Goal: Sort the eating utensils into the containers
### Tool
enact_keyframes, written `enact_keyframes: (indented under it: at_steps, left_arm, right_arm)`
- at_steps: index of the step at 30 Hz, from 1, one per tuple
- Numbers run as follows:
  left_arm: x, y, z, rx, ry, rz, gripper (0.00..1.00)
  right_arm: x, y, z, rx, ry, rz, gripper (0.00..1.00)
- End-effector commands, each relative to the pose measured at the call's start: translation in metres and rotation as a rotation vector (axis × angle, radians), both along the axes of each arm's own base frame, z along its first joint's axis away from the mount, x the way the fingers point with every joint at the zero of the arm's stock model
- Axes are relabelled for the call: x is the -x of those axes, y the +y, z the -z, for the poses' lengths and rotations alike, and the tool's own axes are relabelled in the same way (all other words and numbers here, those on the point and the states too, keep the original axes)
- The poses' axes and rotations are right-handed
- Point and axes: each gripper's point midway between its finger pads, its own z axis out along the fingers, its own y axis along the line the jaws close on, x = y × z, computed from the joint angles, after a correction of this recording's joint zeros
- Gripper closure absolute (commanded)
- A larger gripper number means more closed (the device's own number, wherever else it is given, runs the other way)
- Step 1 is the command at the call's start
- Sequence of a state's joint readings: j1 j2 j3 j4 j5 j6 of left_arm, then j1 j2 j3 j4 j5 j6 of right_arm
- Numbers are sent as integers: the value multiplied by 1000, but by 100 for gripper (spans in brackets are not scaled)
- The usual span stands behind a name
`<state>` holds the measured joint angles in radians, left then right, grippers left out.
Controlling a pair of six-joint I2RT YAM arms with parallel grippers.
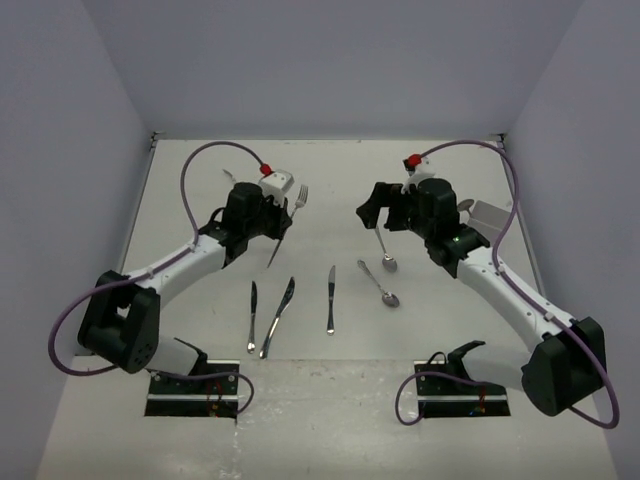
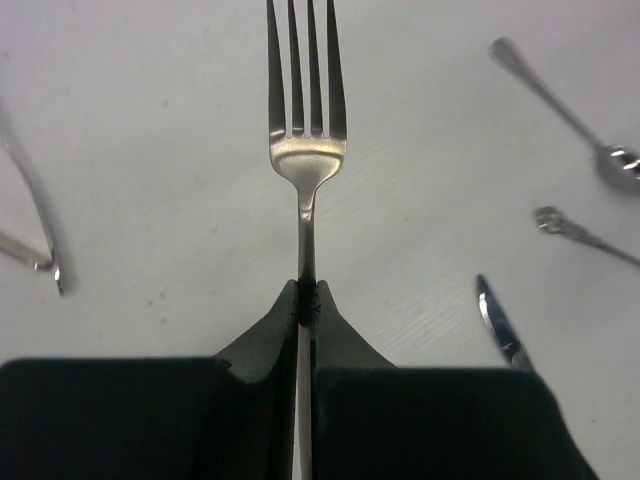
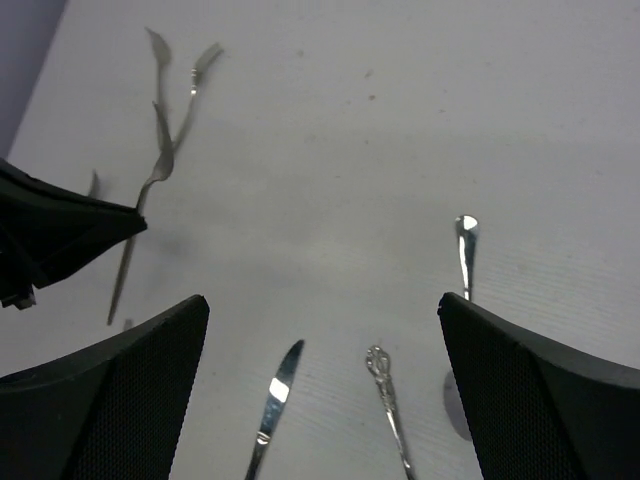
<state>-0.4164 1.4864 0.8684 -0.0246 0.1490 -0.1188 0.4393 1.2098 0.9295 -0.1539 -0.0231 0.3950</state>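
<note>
My left gripper (image 1: 272, 218) is shut on the handle of a silver fork (image 1: 299, 197) and holds it above the table, tines pointing away. In the left wrist view the fingers (image 2: 330, 320) pinch the fork (image 2: 307, 150) at its neck. My right gripper (image 1: 383, 212) is open and empty above two spoons (image 1: 388, 262) (image 1: 386, 292). Its wrist view shows the wide gap (image 3: 322, 305) over a knife tip (image 3: 280, 385), an ornate spoon handle (image 3: 384, 380) and a plain spoon handle (image 3: 465, 250). A pale translucent container (image 1: 494, 214) stands right of the right gripper.
Three knives (image 1: 252, 315) (image 1: 278, 315) (image 1: 330, 298) lie in a row at the near middle. Another utensil (image 1: 228, 177) lies behind the left gripper, and one (image 1: 465, 205) lies by the container. White walls close the table on three sides.
</note>
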Motion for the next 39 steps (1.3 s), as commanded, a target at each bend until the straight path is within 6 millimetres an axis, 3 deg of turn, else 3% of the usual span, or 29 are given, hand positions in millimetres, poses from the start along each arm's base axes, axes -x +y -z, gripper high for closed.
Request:
enact_keyframes:
  at_steps: [1, 3, 7, 12, 13, 15, 22, 23, 26, 32, 35, 36, 37, 39]
  left_arm:
    - [5, -53, -78, 163, -235, 172, 100]
    - [11, -73, -102, 224, -298, 217, 100]
    - [31, -116, -137, 332, -361, 310, 100]
    - [38, -140, -147, 339, -383, 323, 100]
    - [37, -142, -151, 346, -384, 321, 100]
    - [37, -146, -154, 360, -384, 306, 100]
    - [27, -143, -164, 394, -402, 195, 100]
    - [27, -144, -164, 400, -401, 198, 100]
    - [30, -153, -169, 419, -404, 228, 100]
    - [34, -162, -170, 417, -404, 270, 100]
    - [34, -161, -176, 423, -420, 269, 100]
    - [35, -161, -178, 424, -424, 274, 100]
    - [36, -161, -179, 423, -428, 280, 100]
    - [41, -162, -182, 413, -432, 315, 96]
  right_arm:
    - [12, 44, -44, -230, -102, -199, 1]
    - [21, 65, -53, -314, -95, -299, 1]
    - [24, 85, -64, -415, -89, -344, 1]
    - [21, 90, -79, -467, -139, -286, 7]
    - [17, 86, -80, -466, -150, -249, 17]
    - [13, 81, -77, -461, -146, -197, 26]
    - [8, 65, -58, -450, -107, -65, 32]
    - [8, 66, -57, -452, -104, -66, 41]
    - [6, 71, -63, -458, -126, -84, 55]
    - [-2, 82, -66, -433, -134, -112, 67]
    - [-6, 81, -60, -414, -126, -94, 79]
    - [-6, 80, -60, -410, -127, -90, 85]
    - [-8, 79, -60, -404, -136, -85, 100]
    - [-9, 76, -64, -380, -160, -78, 100]
